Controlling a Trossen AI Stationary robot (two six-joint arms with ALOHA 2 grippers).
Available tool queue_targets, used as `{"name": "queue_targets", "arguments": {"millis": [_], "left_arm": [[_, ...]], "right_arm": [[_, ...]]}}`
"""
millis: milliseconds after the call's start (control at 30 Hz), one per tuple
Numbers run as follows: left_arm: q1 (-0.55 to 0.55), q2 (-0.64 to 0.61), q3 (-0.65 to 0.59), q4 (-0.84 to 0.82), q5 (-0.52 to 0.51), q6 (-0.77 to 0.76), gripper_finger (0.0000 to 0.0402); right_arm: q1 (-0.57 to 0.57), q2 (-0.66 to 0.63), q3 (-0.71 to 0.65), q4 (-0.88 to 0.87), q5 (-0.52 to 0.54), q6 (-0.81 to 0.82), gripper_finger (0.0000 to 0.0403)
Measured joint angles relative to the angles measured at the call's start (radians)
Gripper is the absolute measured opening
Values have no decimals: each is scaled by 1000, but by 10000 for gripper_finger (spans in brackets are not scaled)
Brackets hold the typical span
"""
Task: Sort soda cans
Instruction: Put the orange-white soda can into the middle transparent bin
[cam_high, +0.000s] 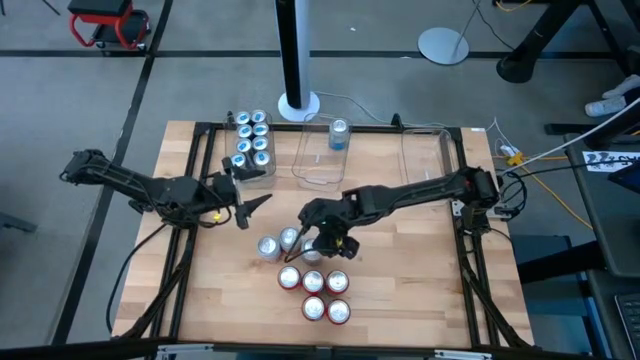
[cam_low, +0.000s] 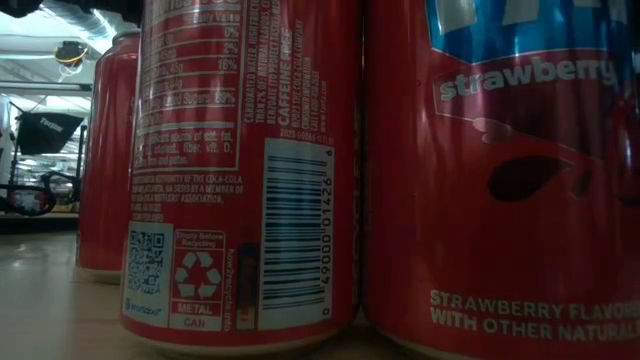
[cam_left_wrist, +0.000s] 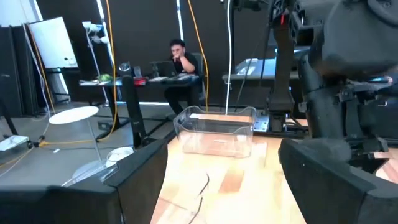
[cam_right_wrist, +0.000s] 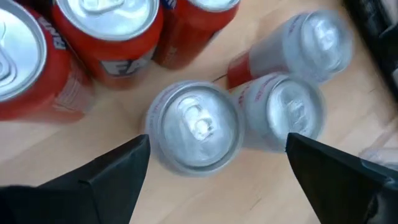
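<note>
Three silver-grey soda cans (cam_high: 268, 247) stand upright on the wooden table, with several red soda cans (cam_high: 314, 295) nearer the front edge. My right gripper (cam_high: 324, 240) hovers open over the silver group, slanting down. In the right wrist view its fingers (cam_right_wrist: 118, 168) stand on either side of one silver can (cam_right_wrist: 194, 124) without touching it. Several blue cans (cam_high: 251, 140) fill the far-left clear tub. One blue can (cam_high: 338, 133) stands in the middle tub. My left gripper (cam_high: 256, 204) waits open and level, left of centre.
A third clear tub (cam_high: 425, 150) stands at the far right of the row. Black frame rails (cam_high: 200, 180) run along the table's sides. Red cans (cam_low: 240, 170) fill the low view close up. A person (cam_left_wrist: 180, 59) sits at a desk beyond the table.
</note>
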Motion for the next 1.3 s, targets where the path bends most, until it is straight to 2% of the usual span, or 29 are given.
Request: {"name": "queue_targets", "arguments": {"millis": [267, 767, 867, 1067, 1300], "left_arm": [[0, 1, 0, 6, 0, 2, 301], [0, 3, 0, -2, 0, -6, 301], [0, 3, 0, -1, 0, -6, 301], [0, 3, 0, -1, 0, -6, 301], [0, 3, 0, -1, 0, -6, 301]], "right_arm": [[15, 4, -2, 8, 9, 39, 376], [31, 123, -1, 55, -20, 48, 375], [32, 124, -2, 50, -27, 40, 359], [32, 121, -2, 52, -35, 33, 298], [33, 80, -5, 18, 12, 12, 298]]}}
